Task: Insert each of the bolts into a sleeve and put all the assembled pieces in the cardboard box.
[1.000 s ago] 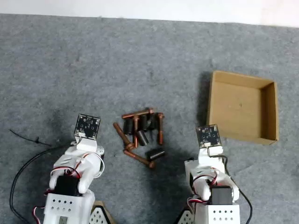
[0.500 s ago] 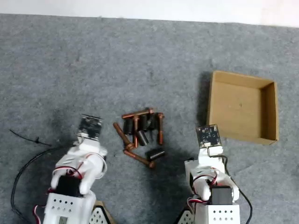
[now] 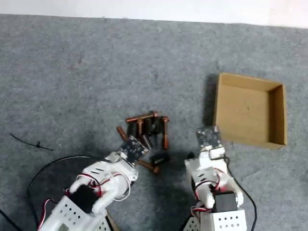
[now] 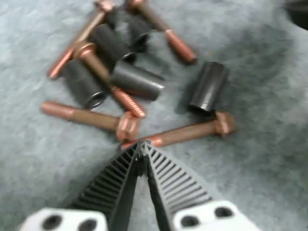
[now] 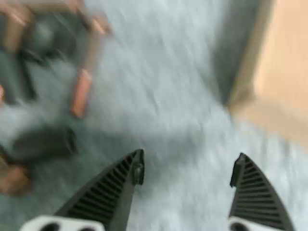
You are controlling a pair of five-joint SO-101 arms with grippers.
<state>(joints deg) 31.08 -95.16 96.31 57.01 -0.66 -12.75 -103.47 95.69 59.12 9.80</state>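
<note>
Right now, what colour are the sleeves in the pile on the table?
The sleeves are dark grey, nearly black. The left wrist view shows them best.

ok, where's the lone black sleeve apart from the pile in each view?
High view: sleeve between the arms.
Left wrist view: sleeve just past the nearest bolt, by its head.
Right wrist view: sleeve is the dark blur, far from the cardboard box.
Shared landmark: that bolt alongside.
</note>
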